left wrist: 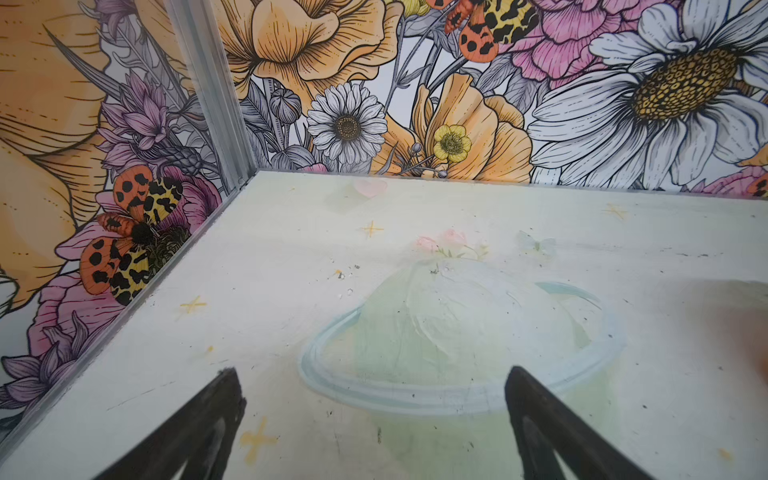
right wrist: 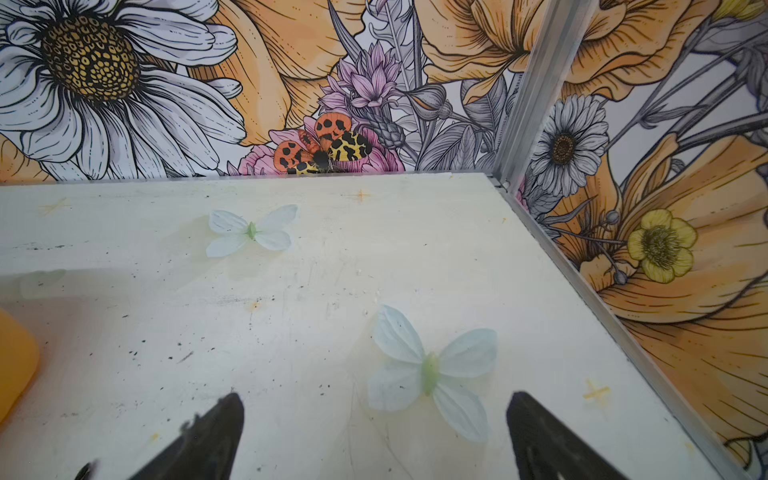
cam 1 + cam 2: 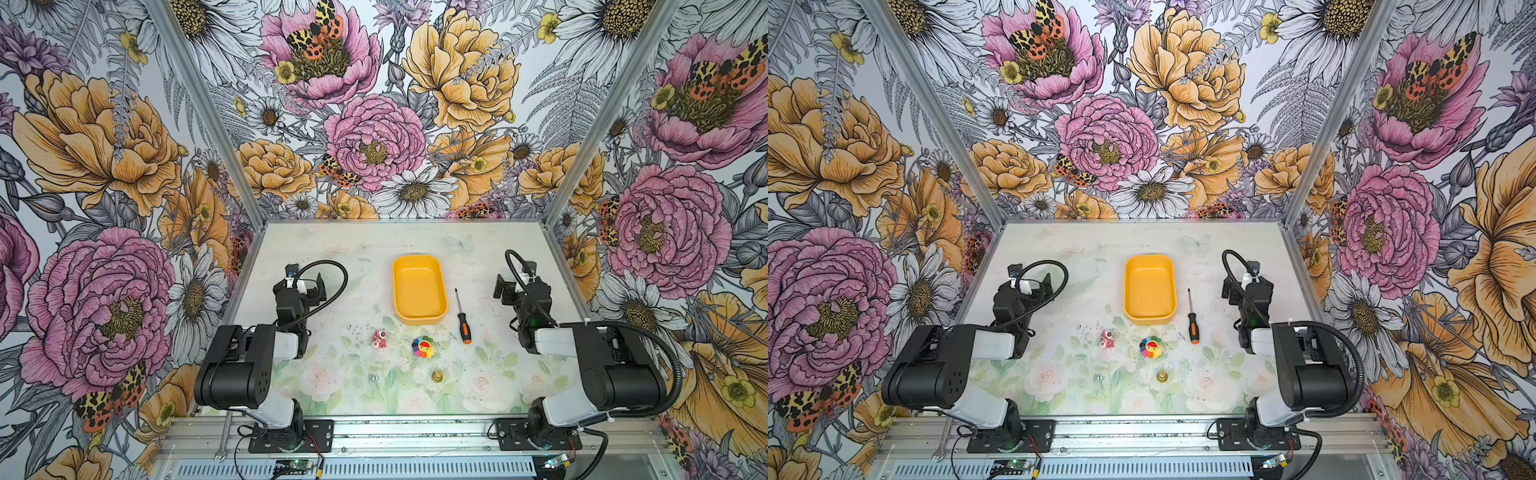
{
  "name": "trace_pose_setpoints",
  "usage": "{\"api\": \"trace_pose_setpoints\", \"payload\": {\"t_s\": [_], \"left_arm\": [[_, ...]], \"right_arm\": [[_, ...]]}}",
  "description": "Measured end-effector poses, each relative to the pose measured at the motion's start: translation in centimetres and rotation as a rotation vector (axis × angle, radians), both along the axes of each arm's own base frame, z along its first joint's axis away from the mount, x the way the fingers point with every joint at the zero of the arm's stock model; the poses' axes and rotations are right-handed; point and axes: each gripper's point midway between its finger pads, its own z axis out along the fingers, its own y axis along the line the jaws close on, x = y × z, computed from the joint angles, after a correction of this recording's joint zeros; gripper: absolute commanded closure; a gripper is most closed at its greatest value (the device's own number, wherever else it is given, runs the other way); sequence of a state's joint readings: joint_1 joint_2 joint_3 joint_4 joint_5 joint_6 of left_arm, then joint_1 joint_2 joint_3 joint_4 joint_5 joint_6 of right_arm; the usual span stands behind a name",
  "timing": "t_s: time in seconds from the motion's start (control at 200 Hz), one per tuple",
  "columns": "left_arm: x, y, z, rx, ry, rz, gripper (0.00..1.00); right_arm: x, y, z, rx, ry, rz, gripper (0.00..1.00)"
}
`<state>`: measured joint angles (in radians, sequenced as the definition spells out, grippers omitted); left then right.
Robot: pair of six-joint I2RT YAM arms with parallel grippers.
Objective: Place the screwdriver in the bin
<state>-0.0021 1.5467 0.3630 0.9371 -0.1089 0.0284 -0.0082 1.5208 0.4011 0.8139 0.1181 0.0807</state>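
Note:
The screwdriver [image 3: 462,316] [image 3: 1192,316], with a thin dark shaft and a black-and-orange handle, lies flat on the table just right of the bin, handle toward the front. The yellow-orange bin [image 3: 419,291] [image 3: 1149,289] stands empty at the table's middle; its corner [image 2: 12,365] shows in the right wrist view. My left gripper [image 3: 309,286] [image 1: 372,374] hovers open over bare table, well left of the bin. To the right of the screwdriver, my right gripper [image 3: 505,291] [image 2: 374,401] is open too, with nothing between its fingers.
In front of the bin lie a small pink toy [image 3: 379,338], a rainbow flower toy [image 3: 423,347], a brass bell-shaped piece [image 3: 436,376] and a tiny die [image 3: 375,378]. A silver wrench [image 3: 222,440] rests on the front rail. Flowered walls enclose the table on three sides.

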Motion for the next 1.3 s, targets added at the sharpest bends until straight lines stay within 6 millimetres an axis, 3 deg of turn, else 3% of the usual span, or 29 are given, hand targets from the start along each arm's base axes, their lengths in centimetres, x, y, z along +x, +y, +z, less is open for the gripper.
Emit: {"api": "trace_pose_setpoints", "payload": {"t_s": [1.011, 1.301], "left_arm": [[0.0, -0.1, -0.2, -0.004, 0.007, -0.004, 0.01], [0.0, -1.2, 0.0, -0.009, 0.002, -0.072, 0.01]], "right_arm": [[0.0, 0.0, 0.0, 0.000, 0.000, 0.000, 0.01], [-0.2, -0.3, 0.0, -0.005, -0.001, -0.020, 0.02]]}}
